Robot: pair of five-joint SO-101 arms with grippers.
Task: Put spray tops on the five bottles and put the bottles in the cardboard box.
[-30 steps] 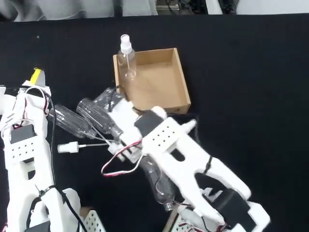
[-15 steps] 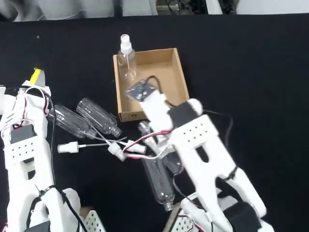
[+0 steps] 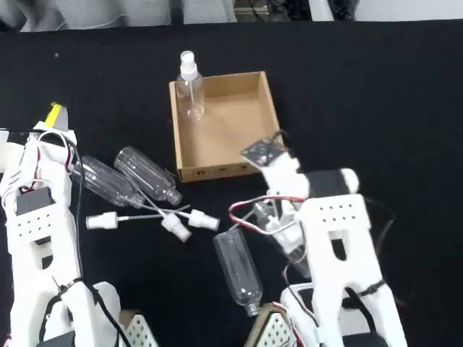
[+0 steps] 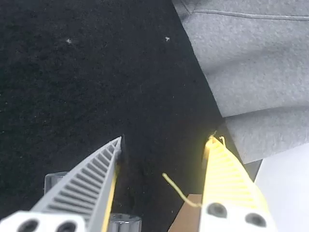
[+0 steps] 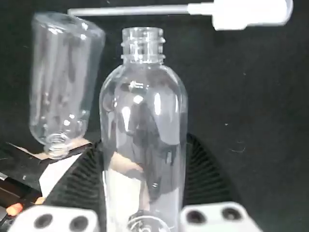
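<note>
Right end effector (image 5: 145, 164) clenched on a clear uncapped bottle (image 5: 142, 96). A second open bottle (image 3: 237, 269) lies on the black bench (image 3: 376, 108) just beside that arm. Farther out are three loose spray tops (image 3: 173, 225), then two lying bottles (image 3: 148, 173) left of the cardboard box (image 3: 231, 134). A capped bottle (image 3: 189, 87) stands in the box's far left corner. Left end effector (image 4: 164, 140) released, fingers apart over the bench.

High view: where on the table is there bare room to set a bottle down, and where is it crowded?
Bare: the table right of the cardboard box and beyond it; most of the box floor. Crowded: left of the box, two lying bottles and three spray tops.
</note>
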